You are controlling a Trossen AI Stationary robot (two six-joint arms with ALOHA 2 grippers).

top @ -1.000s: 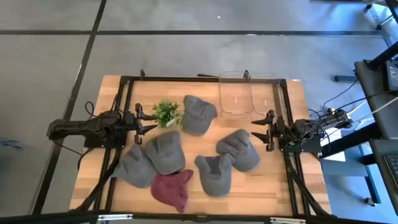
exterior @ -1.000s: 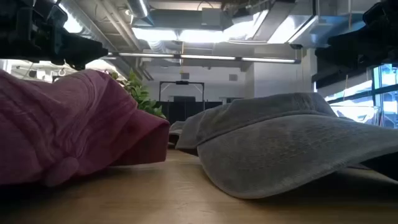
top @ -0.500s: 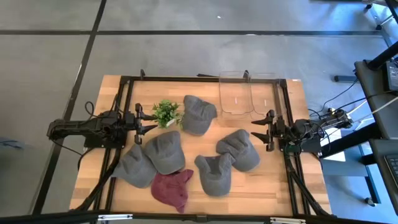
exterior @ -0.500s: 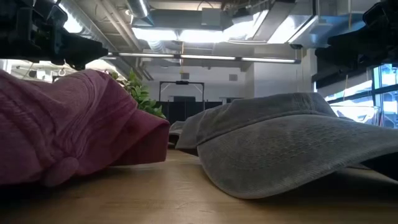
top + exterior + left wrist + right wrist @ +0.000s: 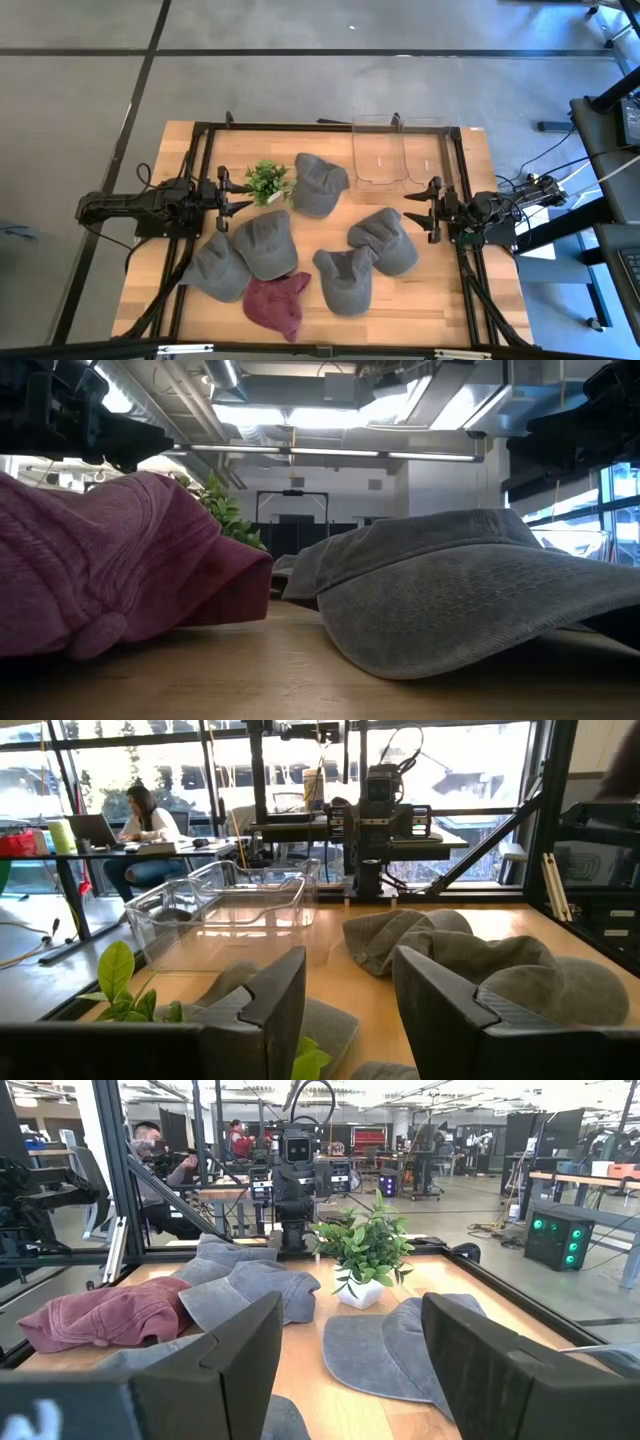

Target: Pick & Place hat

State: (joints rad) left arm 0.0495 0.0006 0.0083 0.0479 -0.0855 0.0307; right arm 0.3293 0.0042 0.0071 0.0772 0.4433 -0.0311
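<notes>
Several grey caps lie on the wooden table: one at the far middle [image 5: 319, 183], two at the left [image 5: 265, 243] [image 5: 214, 266], two at the right [image 5: 384, 240] [image 5: 345, 278]. A maroon cap [image 5: 278, 303] lies near the front edge. My left gripper [image 5: 243, 194] stands open at the table's left side, above the table, holding nothing. At the right side my right gripper [image 5: 412, 209] hangs open, also holding nothing. In the low view the maroon cap [image 5: 110, 560] and a grey cap's brim [image 5: 470, 600] fill the foreground.
A small potted plant [image 5: 266, 182] stands just beyond my left gripper. Two clear plastic bins [image 5: 400, 153] sit at the far right of the table. A black frame [image 5: 330, 127] runs around the table. People sit at desks in the room behind.
</notes>
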